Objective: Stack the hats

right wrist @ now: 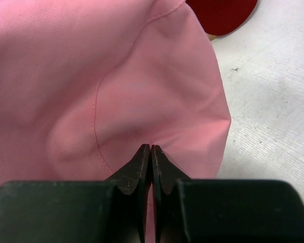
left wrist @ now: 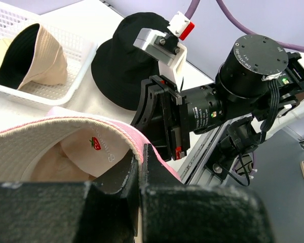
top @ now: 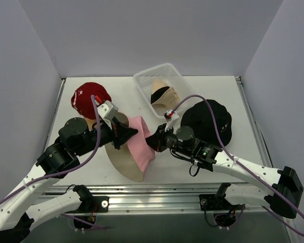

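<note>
White table [top: 233, 101] has the pink hat [top: 142, 144] in the middle, held up, its tan side showing. Left gripper [left wrist: 141, 157] and right gripper [right wrist: 150, 152] both pinch it shut. Next, I think the left one must let go

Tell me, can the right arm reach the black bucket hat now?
Probably not yet: the black bucket hat lies uncovered beside it, but the right jaws are shut on the pink hat.
</note>
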Action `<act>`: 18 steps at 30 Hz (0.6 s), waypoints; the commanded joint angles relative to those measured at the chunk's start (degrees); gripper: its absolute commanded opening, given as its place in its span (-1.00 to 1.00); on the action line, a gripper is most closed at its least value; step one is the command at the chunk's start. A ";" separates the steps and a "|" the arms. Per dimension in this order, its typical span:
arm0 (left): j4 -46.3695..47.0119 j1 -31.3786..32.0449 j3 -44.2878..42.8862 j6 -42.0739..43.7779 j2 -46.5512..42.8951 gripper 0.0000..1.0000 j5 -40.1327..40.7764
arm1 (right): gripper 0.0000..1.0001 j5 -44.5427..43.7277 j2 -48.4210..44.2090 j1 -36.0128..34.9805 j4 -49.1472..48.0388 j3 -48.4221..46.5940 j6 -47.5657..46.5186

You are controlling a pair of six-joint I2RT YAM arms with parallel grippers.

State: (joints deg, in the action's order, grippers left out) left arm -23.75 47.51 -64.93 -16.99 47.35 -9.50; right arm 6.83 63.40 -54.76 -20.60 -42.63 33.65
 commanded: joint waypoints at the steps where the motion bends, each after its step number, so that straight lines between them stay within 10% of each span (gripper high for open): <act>1: 3.80 -0.48 0.06 1.87 -2.00 -0.95 1.23 | -1.00 -2.34 -1.52 -0.17 -4.54 0.44 1.51; 9: 1.34 -0.75 4.97 4.60 -7.09 -0.95 2.03 | -1.00 -16.84 -12.50 1.67 4.25 -1.05 -1.13; 18: 1.24 -0.84 6.56 4.60 -8.51 -0.95 2.64 | -1.00 -14.31 -20.76 6.86 2.24 1.06 -1.56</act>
State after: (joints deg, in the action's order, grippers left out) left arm -23.73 47.03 -58.33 -13.04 39.11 -7.29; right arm -6.09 44.99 -49.19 -15.42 -42.06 33.36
